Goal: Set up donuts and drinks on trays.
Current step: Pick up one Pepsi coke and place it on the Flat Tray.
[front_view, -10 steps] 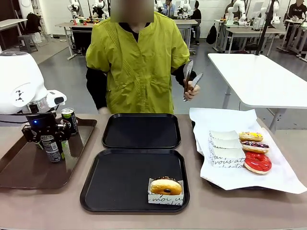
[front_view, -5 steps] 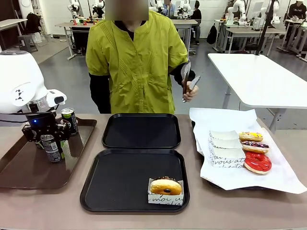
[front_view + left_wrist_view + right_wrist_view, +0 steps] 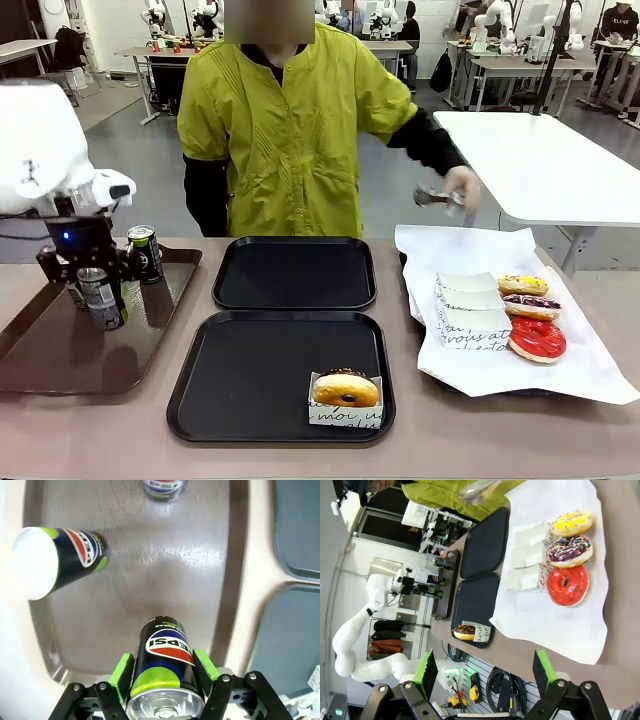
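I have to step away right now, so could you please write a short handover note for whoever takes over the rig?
Left gripper: shut on a drink can over the brown tray.
Right gripper: open, empty.
Other cans stand on the brown tray.
Done: one sleeved donut on the near black tray.
Left: far black tray bare; no drink on either black tray; three donuts wait on the white paper, the person's hand holding tongs beyond it.

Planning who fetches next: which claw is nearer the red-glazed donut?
Right. The right claw hangs open beyond the paper-lined tray holding the red-glazed donut; the left claw, gripping a can, is across both black trays, over the brown tray.
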`<state>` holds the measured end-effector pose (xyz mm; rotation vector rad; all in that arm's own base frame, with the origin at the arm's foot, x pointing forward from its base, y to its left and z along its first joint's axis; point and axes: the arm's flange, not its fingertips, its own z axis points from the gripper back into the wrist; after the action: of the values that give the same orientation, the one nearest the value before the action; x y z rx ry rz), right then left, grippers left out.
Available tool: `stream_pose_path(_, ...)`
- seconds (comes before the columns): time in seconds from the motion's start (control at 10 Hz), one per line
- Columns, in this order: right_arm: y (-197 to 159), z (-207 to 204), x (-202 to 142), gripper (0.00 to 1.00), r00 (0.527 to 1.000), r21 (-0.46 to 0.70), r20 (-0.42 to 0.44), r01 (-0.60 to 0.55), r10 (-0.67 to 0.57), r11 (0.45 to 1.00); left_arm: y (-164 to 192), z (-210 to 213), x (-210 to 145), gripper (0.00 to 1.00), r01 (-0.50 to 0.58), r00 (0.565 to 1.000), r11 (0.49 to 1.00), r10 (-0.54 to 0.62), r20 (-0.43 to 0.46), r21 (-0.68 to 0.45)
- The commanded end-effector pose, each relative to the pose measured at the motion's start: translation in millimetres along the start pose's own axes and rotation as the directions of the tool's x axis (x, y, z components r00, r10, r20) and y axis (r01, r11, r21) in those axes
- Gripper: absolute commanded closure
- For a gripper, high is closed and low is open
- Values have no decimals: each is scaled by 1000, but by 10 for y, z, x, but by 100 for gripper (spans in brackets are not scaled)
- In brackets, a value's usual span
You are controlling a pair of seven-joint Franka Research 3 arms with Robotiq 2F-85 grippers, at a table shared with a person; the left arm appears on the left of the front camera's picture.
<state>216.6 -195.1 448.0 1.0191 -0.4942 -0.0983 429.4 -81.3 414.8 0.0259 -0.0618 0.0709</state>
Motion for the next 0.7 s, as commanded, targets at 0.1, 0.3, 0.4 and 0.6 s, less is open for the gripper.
stream_pose_path(0.1,-12,-1,1,0,1000,3,4,-3,3,1000,-188,886,-297,100,-14,995,1000,16,96,-21)
stream_pose_path(0.3,-12,-1,1,0,1000,3,4,-3,3,1000,-217,1238,-419,100,-41,992,999,41,115,-1)
stream_pose_path(0.4,-12,-1,1,0,1000,3,4,-3,3,1000,-153,1295,-460,100,-71,992,997,71,105,0)
stream_pose_path(0.6,-12,-1,1,0,1000,3,4,-3,3,1000,-182,1317,-470,100,-25,993,1000,25,119,-1)
